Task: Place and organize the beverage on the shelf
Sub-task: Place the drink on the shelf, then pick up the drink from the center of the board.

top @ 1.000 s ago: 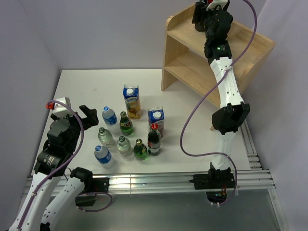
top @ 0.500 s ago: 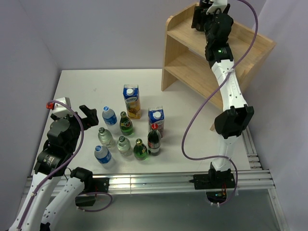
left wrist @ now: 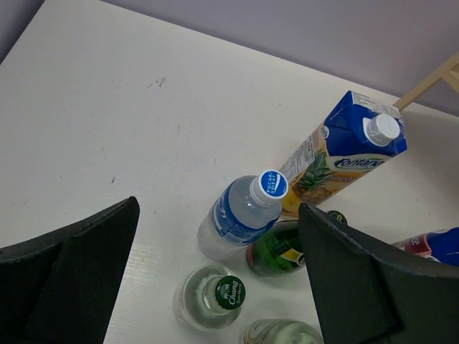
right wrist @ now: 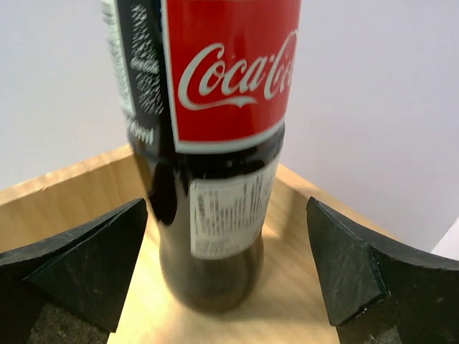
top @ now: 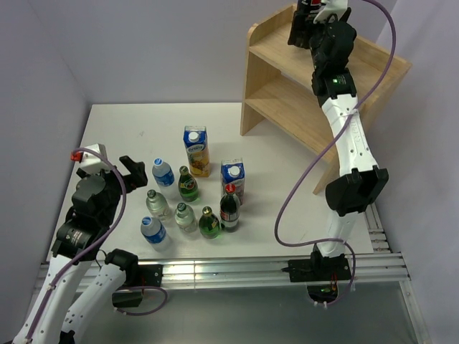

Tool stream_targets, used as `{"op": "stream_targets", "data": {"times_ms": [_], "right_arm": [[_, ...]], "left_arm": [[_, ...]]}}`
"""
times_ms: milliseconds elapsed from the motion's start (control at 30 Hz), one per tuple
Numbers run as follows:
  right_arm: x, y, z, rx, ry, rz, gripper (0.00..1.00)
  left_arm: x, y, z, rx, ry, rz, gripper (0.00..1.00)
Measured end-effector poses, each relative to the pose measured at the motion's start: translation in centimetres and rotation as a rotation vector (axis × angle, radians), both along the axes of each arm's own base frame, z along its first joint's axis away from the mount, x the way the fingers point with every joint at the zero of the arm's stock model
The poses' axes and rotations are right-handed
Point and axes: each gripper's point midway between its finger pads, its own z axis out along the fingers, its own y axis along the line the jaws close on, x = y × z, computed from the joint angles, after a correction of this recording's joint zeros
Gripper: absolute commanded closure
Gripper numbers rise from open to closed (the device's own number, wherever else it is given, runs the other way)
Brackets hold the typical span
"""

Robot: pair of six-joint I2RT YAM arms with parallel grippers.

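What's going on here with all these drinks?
Drinks are being moved from the table onto the wooden shelf. The right hand is open around a cola bottle standing on the top shelf. The left hand hovers open by a water bottle, one of nine drinks on the table.

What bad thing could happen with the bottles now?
The cola stands free inside the open right end effector, close to the back corner of the shelf; a bump while pulling back might tip it. The left end effector hangs over crowded bottles; reaching for one could topple its neighbours.
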Motion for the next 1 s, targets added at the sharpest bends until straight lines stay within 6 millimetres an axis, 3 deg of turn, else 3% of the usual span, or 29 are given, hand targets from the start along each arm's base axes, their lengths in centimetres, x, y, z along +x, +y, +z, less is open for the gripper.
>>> {"op": "stream_targets", "data": {"times_ms": [300,633,800,1000], "right_arm": [[-4.7,-0.4,0.5,0.02,0.046,0.01,0.01],[-12.3,-0.9,3.2,0.091,0.041,0.035,0.02],[-16.6,0.4,3.3,0.127,0.061,0.123,0.02],[-22.1,3.8,2.1,0.125,0.136,0.301,0.03]], "left_arm": [[0.4,-0.1,-0.4,0.007,0.019,0.004,0.0],[1.4,0.2,0.1,0.004,0.051,0.049,0.0],[1.8,0.1,0.2,0.011,0.071,0.054,0.01],[2.5,-1.4,0.7,0.003,0.092,-0.016,0.01]]}}
